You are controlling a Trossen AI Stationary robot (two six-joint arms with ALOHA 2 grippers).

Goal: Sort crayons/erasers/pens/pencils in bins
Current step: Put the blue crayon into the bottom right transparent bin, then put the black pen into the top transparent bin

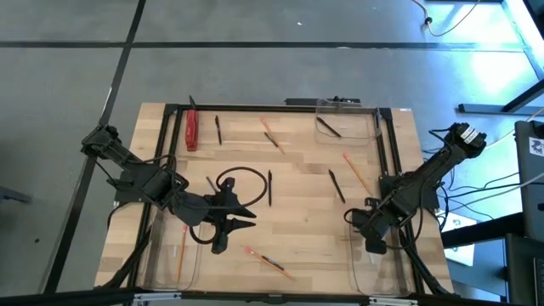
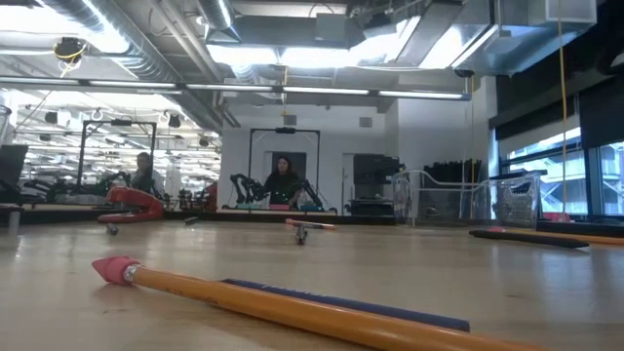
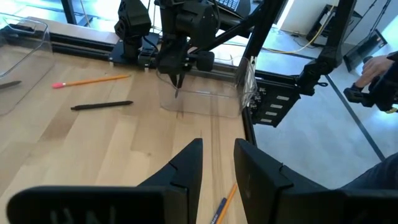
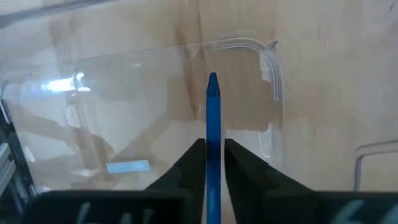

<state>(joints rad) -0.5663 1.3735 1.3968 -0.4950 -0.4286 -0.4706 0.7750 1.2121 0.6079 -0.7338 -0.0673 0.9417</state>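
My right gripper (image 4: 213,146) is shut on a blue crayon (image 4: 212,106) over the clear bin (image 4: 267,62) at the table's near right corner (image 1: 387,274). The left wrist view shows that gripper (image 3: 176,79) above the bin's wall (image 3: 205,102). My left gripper (image 3: 217,163) stands open above the table's near middle (image 1: 248,219) with nothing between its fingers; a pencil (image 3: 225,202) lies below it. More pencils (image 1: 357,170) and black pens (image 1: 337,185) lie flat on the wood. One pencil (image 1: 181,251) lies in the near left bin (image 1: 161,263). My right gripper pinches the crayon's shaft (image 4: 213,135) between its two fingers. The fingers come from above, pointing steeply down, and the crayon runs along them. Its pointed end (image 4: 212,78) sticks out past the fingertips. The crayon hangs clear above the bin's floor.
A third clear bin (image 1: 344,123) with a pen in it stands at the far right. A red object (image 1: 191,130) lies at the far left, and a black cable loop (image 1: 240,174) near my left gripper. A black frame (image 1: 272,108) borders the table. People sit in the room beyond.
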